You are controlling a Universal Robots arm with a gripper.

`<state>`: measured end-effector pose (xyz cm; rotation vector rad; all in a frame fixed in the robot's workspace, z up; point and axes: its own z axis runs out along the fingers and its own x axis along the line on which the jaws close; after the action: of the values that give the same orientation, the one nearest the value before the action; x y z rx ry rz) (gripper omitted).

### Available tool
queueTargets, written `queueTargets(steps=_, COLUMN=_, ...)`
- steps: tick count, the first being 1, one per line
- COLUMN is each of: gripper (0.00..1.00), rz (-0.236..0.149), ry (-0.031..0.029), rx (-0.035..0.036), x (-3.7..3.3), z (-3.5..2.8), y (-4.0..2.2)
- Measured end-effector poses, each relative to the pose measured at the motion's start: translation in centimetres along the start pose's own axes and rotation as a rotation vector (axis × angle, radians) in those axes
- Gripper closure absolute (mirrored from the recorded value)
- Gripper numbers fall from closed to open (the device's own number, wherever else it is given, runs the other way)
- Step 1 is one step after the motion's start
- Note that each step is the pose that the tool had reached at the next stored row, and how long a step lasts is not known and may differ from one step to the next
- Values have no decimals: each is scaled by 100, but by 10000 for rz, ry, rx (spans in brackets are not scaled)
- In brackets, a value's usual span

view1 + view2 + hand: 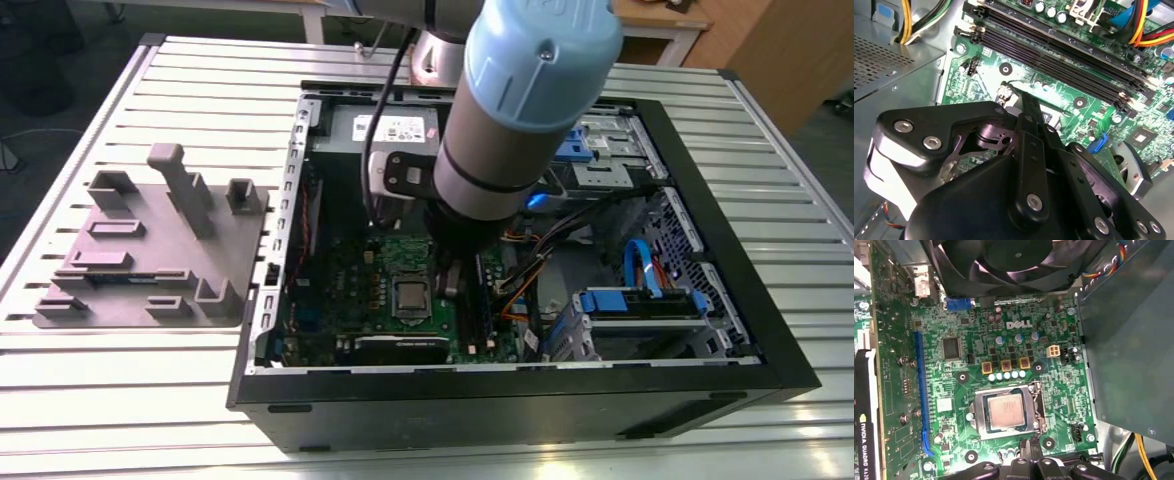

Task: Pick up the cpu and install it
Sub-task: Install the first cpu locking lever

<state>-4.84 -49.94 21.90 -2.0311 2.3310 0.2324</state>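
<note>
The cpu (1005, 410), a small square chip with a pale silvery top, lies flat inside the metal socket frame (978, 416) of the green motherboard (1059, 385). In the exterior view the cpu (410, 296) sits mid-board inside the open computer case. My gripper (1030, 445) hangs just above the board beside the socket, apart from the cpu, its dark fingers drawn together with nothing between them. In the second wrist view the gripper (1026, 100) points down at the board near the memory slots (1064, 55). In the exterior view the gripper (457, 285) stands to the right of the socket.
A black fan (1004, 265) and a grey metal box (1129, 340) border the board. Coloured cables (534, 270) and blue drive bays (641, 300) fill the case at the exterior view's right. A grey fixture plate (147, 250) lies on the slatted table (107, 400) at the left.
</note>
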Motion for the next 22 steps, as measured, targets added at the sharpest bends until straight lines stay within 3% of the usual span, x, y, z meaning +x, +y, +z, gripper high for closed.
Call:
queueTargets(steps=4, gripper=89, rz=-19, ry=78, rx=5, x=17, z=25, y=-2)
queueTargets(steps=12, gripper=89, rz=-93, ry=90, rx=-2, x=138, z=85, y=-19)
queueTargets(steps=22, gripper=89, rz=-98, ry=92, rx=-2, x=228, z=188, y=-35)
